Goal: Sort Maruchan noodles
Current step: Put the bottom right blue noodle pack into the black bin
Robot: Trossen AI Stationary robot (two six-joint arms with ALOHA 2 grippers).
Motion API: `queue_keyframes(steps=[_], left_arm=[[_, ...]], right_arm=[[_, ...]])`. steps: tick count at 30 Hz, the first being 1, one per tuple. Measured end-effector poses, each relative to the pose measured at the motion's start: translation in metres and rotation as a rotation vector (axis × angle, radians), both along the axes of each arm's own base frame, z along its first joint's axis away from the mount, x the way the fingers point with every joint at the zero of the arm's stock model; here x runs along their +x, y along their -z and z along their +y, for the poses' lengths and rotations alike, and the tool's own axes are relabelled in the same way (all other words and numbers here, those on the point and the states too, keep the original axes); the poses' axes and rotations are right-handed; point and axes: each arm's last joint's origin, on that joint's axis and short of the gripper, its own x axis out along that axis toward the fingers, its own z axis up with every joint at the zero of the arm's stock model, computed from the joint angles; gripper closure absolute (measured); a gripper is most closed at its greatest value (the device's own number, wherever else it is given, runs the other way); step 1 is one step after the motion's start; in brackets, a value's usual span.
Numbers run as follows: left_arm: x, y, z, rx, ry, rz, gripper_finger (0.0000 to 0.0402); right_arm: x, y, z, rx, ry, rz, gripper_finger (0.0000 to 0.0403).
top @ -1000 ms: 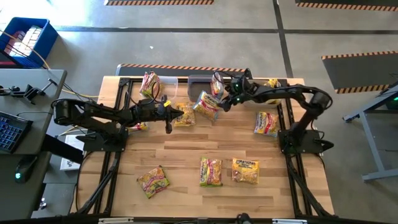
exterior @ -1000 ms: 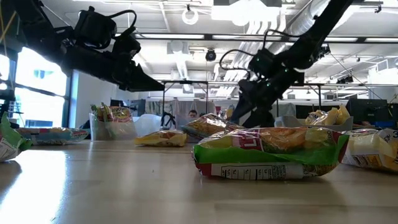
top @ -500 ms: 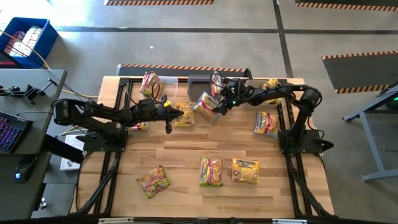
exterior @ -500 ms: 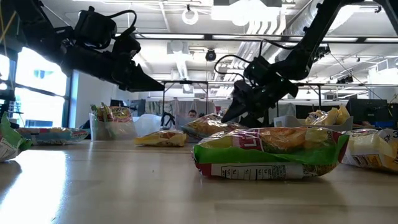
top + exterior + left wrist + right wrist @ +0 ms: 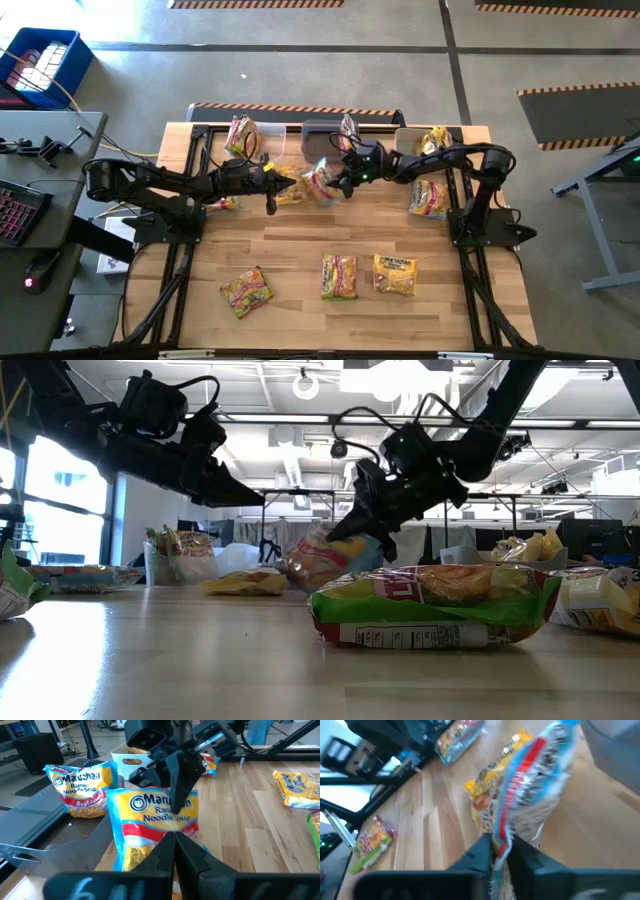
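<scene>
Though its lower edge is hidden, the right fingers [image 5: 501,851] pinch a blue-and-yellow plastic noodle packet [image 5: 530,795]; the left fingers [image 5: 176,851] are closed, empty.

Yellow, blue and red noodle packet [image 5: 160,827], green and red packet [image 5: 435,605], light brown wooden table [image 5: 300,250].

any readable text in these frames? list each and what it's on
"Maruchan Ramen Noodle Soup": held packet, pinched by the right gripper.
"Maruchan Ramen ... Beef Flavor": packet standing beside it.
Printing on the green packet in the low view and on the other packets: too small or blurred to read.
</scene>
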Motion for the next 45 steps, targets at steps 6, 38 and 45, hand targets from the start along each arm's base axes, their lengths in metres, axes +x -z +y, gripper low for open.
queue_keyframes(steps=[6,38,45], left_arm=[[0.0,0.0,0.0,-0.002,0.004,0.0,0.0401],[0.0,0.0,-0.001,-0.027,0.009,-0.006,0.0401],[0.0,0.0,-0.001,-0.027,0.009,-0.006,0.0401]], right_arm=[[0.008,-0.007,0.008,-0.017,0.033,-0.061,0.039],[0.054,0.008,0.012,0.036,0.065,0.162,0.0178],[0.057,0.005,0.014,0.019,0.066,0.126,0.03]])
